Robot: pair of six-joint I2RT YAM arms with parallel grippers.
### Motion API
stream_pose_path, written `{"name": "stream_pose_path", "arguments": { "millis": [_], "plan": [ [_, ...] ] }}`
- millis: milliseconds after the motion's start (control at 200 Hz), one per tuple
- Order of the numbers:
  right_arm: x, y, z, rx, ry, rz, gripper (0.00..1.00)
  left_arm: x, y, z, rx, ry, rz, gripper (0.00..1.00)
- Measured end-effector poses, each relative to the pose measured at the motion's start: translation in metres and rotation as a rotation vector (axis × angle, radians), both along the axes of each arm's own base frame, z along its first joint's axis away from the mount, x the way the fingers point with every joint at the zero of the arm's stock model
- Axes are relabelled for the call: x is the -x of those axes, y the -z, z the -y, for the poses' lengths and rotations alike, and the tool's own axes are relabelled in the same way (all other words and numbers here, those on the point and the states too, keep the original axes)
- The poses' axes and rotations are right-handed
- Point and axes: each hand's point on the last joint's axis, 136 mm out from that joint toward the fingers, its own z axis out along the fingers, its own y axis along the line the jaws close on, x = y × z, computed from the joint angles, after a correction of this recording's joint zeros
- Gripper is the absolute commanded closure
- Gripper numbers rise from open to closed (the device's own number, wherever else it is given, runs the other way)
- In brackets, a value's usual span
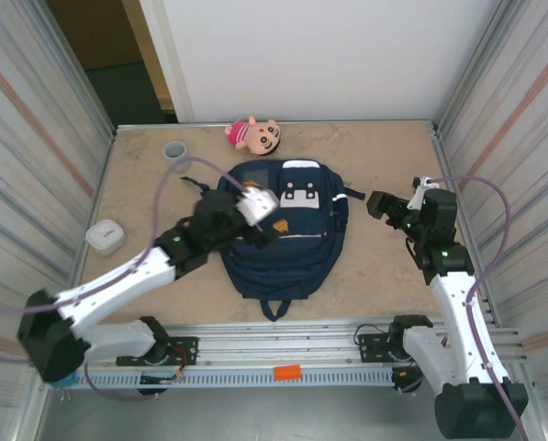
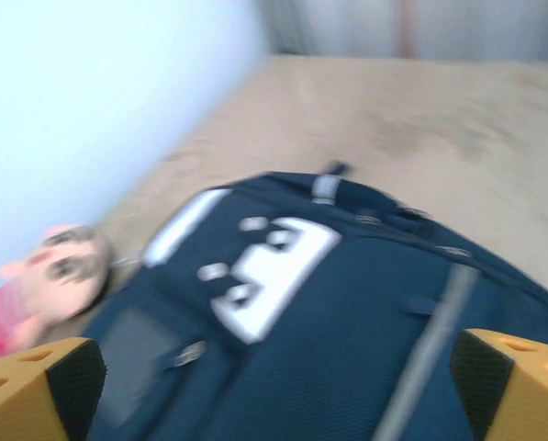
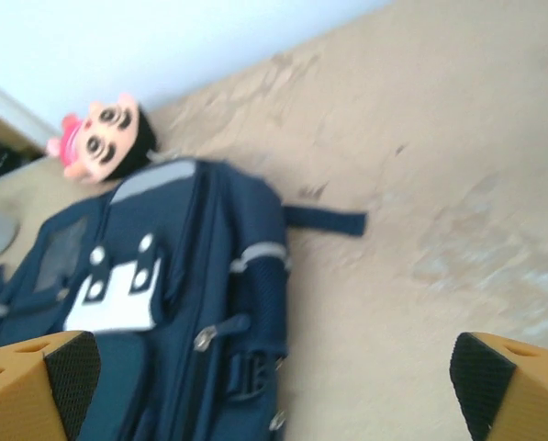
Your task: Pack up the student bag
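Two open hands: left hand [image 2: 274,386] over the student bag [image 1: 287,239] mid-frame, right hand [image 3: 274,386] beside it, probably lining up a grab.

Navy student bag [image 1: 292,253], lying flat (front up)

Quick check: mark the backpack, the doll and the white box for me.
backpack [image 1: 287,262], top view, on its lower front pocket.
doll [image 1: 265,140], top view, on its face.
white box [image 1: 105,237], top view, on its lid.
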Motion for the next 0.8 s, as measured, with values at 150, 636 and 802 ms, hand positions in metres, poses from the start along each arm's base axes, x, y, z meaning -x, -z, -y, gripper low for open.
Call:
{"name": "stream_pose_path", "arguments": {
  "millis": [150,636,802],
  "plan": [
    [-0.006,-0.001,0.030,0.079,0.098,0.044,0.01,-0.011,-0.020,-0.092,0.140,-0.329,0.094,0.01],
    [-0.030,0.132,0.053,0.187,0.060,-0.038,0.01,-0.026,0.146,-0.246,-0.009,-0.865,0.012,0.01],
    [-0.037,0.165,0.030,0.250,-0.048,-0.019,0.01,-0.043,0.187,-0.246,-0.029,-0.831,-0.044,0.01]
  ]
}}
